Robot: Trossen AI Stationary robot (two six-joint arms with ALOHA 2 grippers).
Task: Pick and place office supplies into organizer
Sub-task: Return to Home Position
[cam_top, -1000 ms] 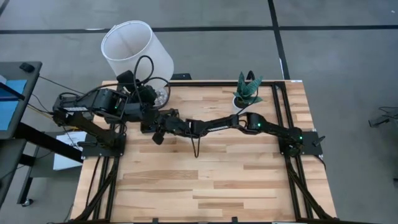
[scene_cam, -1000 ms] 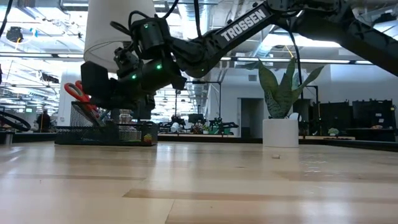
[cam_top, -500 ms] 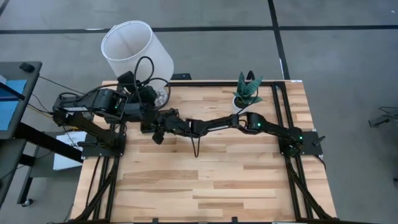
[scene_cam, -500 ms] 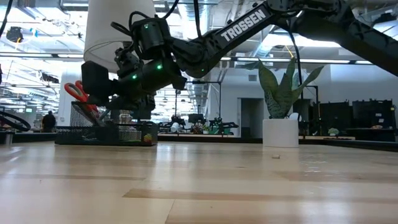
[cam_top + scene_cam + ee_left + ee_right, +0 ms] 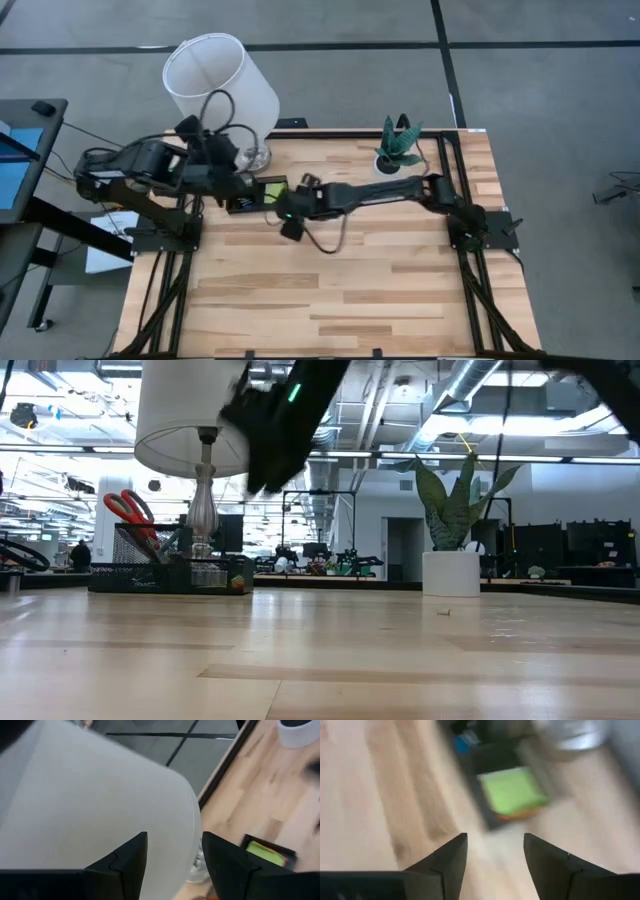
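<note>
Looks like the return-home step. Finds scissors (image 5: 124, 510) and green pad (image 5: 512, 790) inside organizer (image 5: 165, 578), by lamp (image 5: 215, 75). Shows right gripper (image 5: 495, 839) half open, empty, raised just beside organizer; left gripper (image 5: 174, 840) likewise half open, empty, near lamp. Calls next for pulling both arms back, clear of lamp and plant (image 5: 398, 145).

Black organizer (image 5: 150, 578) holds red scissors (image 5: 127, 510) upright; lime-green pad (image 5: 512, 790) inside.

Big open robotics lab or workshop hall. Exposed silver ventilation ducts (image 5: 472, 382) and strip lights run overhead. Dark equipment benches (image 5: 330, 566) stand far behind. Grey concrete floor with dark seams (image 5: 540, 90). Pale wood-plank surface (image 5: 330, 290) sits in a black metal rail frame (image 5: 441, 150).
</note>
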